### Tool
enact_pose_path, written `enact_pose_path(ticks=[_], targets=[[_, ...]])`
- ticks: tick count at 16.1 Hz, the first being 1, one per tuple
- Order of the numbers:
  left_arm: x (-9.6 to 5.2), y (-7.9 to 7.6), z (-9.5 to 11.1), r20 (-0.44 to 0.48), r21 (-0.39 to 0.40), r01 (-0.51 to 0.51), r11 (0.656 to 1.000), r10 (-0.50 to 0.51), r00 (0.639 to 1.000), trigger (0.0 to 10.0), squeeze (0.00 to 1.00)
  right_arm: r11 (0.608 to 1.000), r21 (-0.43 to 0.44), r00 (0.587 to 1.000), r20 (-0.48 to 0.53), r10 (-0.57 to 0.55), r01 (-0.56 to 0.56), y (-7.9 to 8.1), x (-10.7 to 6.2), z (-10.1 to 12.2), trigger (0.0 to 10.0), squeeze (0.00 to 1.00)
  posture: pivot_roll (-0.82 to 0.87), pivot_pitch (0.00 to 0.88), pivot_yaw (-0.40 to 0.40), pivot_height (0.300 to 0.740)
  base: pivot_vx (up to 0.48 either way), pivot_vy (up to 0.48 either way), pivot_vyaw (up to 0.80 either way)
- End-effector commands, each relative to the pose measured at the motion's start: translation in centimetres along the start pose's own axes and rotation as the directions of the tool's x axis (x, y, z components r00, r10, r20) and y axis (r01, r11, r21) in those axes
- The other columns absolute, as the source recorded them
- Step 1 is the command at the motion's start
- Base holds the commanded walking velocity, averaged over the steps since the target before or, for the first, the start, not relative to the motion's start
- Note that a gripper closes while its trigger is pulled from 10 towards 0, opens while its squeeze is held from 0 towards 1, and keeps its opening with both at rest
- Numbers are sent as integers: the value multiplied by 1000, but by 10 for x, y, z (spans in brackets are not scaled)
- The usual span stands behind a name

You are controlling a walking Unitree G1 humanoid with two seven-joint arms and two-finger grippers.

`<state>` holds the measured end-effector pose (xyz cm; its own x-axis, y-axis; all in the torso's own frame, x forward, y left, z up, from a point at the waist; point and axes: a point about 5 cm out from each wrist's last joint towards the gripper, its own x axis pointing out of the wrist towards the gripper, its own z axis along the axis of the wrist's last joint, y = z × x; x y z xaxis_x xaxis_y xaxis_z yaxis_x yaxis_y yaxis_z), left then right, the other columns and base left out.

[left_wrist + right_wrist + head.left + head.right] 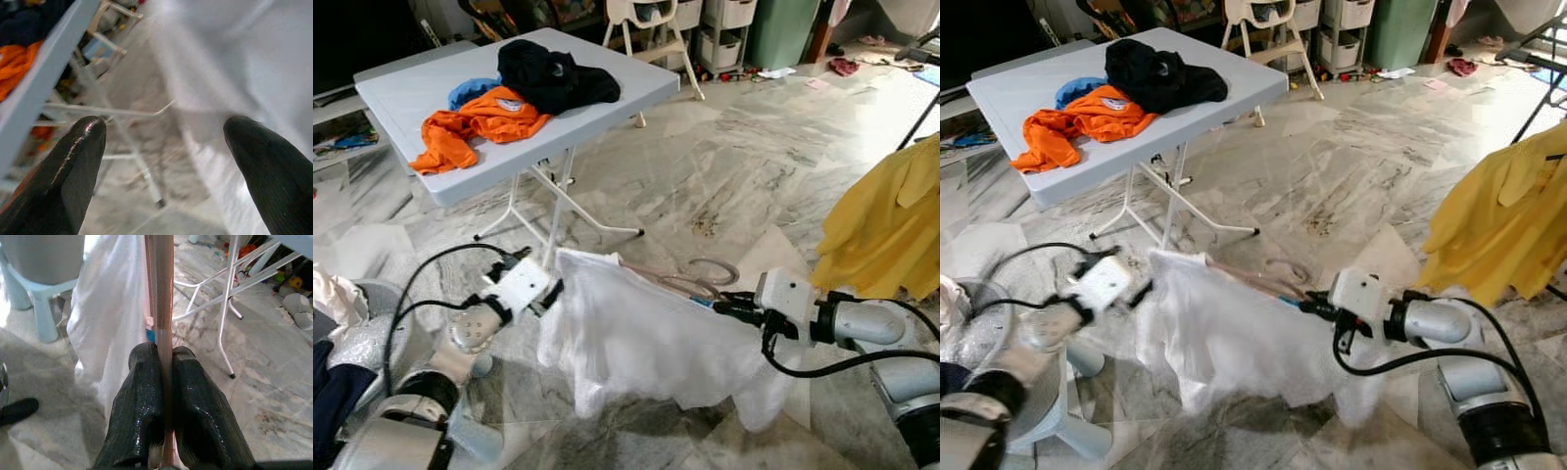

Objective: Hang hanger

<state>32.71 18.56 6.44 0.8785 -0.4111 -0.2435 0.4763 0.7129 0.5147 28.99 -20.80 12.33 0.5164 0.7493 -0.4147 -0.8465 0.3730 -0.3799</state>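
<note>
A tan hanger [677, 283] carries a white garment [636, 338] that hangs low above the marble floor in front of me. My right gripper [720, 305] is shut on the hanger's bar, and the right wrist view shows both fingers [142, 396] pressed against the bar [161, 284]. The hanger's hook [713, 273] lies just beyond that gripper. My left gripper [553, 292] stands open at the garment's left edge, and its fingers [73, 171] are spread wide with nothing between them.
A grey folding table [411, 93] stands ahead on the left and holds orange [480, 122], black [553, 76] and blue clothes. A yellow garment [891, 215] hangs at the right. A pale plastic stool [1058, 411] stands by my left side.
</note>
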Motion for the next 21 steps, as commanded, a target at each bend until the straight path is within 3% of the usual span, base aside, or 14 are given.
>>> enact_pose_path(ticks=[1,2,3,4,5,7,11,15,17,19,21], targets=[[1,2,0,0,-52,7,999,-7,1000,10000,1000,999,-25,998,51,-34,35,-7,-4,13,0,0,-170,14,101,740,0,0,0],[5,-5,5,28,-107,36,994,-33,999,10000,384,998,-23,998,43,-55,56,-8,-4,13,0,0,-173,14,101,740,0,0,0],[7,-14,7,44,-119,50,992,-45,998,10000,369,996,-28,997,19,-78,79,-6,-1,10,0,0,-176,16,101,740,0,0,0],[7,-16,6,44,-125,51,991,-46,998,10000,227,996,-17,996,25,-83,84,-5,-1,10,0,0,-176,16,102,740,0,0,0],[5,-18,2,18,-134,12,991,-10,1000,10000,0,996,13,994,49,-93,92,0,2,11,0,0,-176,17,101,740,0,0,0],[4,-16,-1,7,-192,-65,979,68,998,10000,0,993,39,992,59,-114,112,3,6,10,0,0,-175,17,99,740,0,0,0],[5,-2,-3,-47,-286,-235,929,231,972,10000,0,996,85,996,84,-28,21,19,7,13,0,0,-180,19,99,740,0,0,0],[12,-8,9,34,-335,-116,935,134,990,10000,0,994,103,998,68,14,-21,20,-5,12,0,0,-194,19,105,740,0,0,0],[16,-20,20,129,-398,30,917,23,991,10000,0,994,110,999,54,4,-10,19,-8,11,0,0,-203,20,113,740,0,0,0],[15,-15,21,127,-372,-3,928,54,990,10000,0,995,101,999,33,-5,2,18,-9,8,0,0,-202,22,116,740,0,0,0],[7,1,17,127,-333,-99,938,149,981,10000,0,996,79,999,10,-32,31,16,-7,5,0,0,-193,25,121,740,0,0,0]])
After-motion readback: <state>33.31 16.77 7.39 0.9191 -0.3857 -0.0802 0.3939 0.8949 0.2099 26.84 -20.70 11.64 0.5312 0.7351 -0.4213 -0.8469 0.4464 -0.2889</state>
